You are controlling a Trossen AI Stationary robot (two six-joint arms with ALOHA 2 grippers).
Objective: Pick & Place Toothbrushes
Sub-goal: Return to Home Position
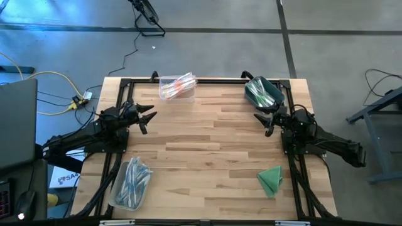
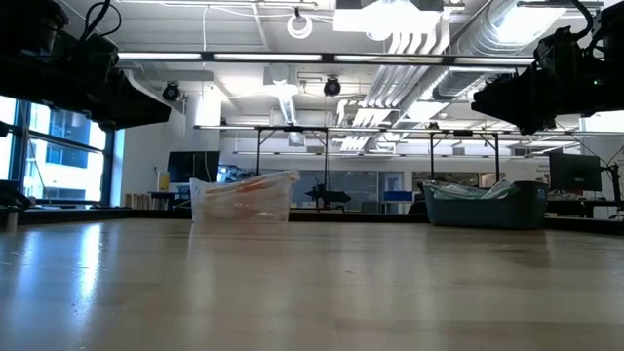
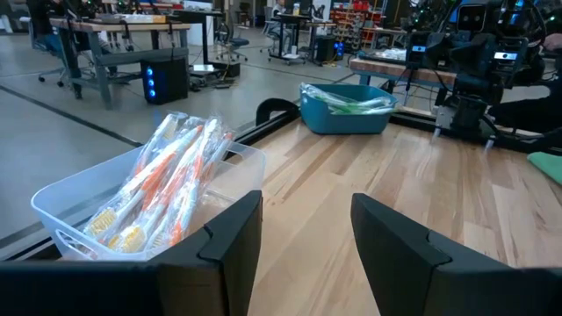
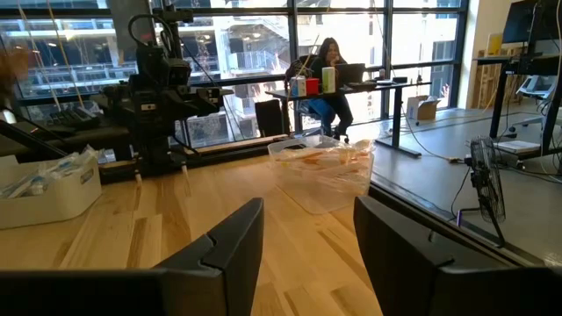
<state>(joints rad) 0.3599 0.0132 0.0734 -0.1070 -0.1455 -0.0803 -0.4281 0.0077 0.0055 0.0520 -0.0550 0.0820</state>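
Note:
Toothbrushes lie sorted in three bins. Pink-orange ones fill a clear bin (image 1: 178, 86) (image 3: 149, 202) (image 4: 323, 167) at the far edge. Green ones fill a teal bin (image 1: 264, 92) (image 3: 344, 107) at the far right. Blue ones lie in a clear bin (image 1: 130, 182) (image 4: 44, 189) at the near left corner. My left gripper (image 1: 149, 118) (image 3: 306, 206) hovers open over the table's left side, pointing across the table. My right gripper (image 1: 262, 119) (image 4: 307, 211) hovers open on the right, just near of the teal bin. Neither holds anything.
A folded green cloth (image 1: 271, 179) lies flat near the table's near right corner. A black frame (image 1: 207, 80) runs along the table's edges. The middle of the wooden table (image 1: 207, 144) is bare. A person (image 4: 327, 66) sits at a desk in front of the window, far off.

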